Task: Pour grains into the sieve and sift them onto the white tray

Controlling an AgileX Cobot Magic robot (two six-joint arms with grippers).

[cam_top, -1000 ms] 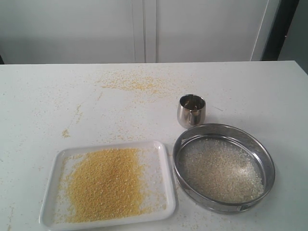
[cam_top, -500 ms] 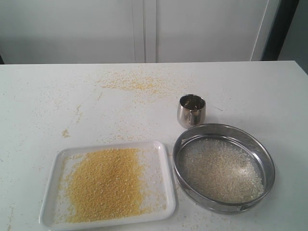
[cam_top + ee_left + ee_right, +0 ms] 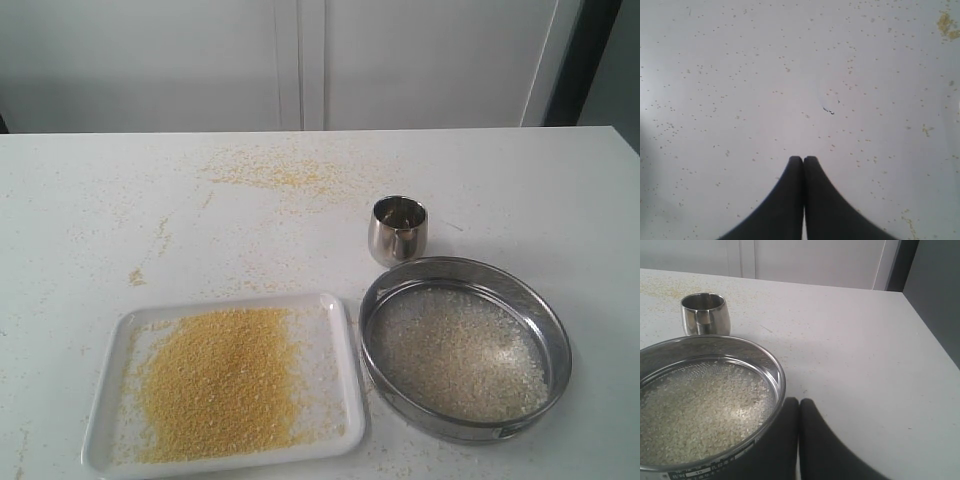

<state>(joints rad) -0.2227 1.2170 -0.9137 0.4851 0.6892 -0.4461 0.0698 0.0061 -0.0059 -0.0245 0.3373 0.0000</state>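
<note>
Table (image 3: 80,200) matte white, peppered with fine yellow crumbs (image 3: 275,172) that thicken into a pale ochre smear toward the far edge. White tray (image 3: 230,303) glossy white, carrying a dense golden patch of yellow grains (image 3: 220,380) with thin whitish speckle round its margins. Sieve (image 3: 465,264) silver-grey steel with bright highlights, grey fine-mesh floor under off-white grains (image 3: 460,355), dark label band (image 3: 700,471) with light print on the rim; cup (image 3: 397,232) mirror steel with dark reflections; left pincer (image 3: 803,160) and right pincer (image 3: 799,401) plain matte black.
</note>
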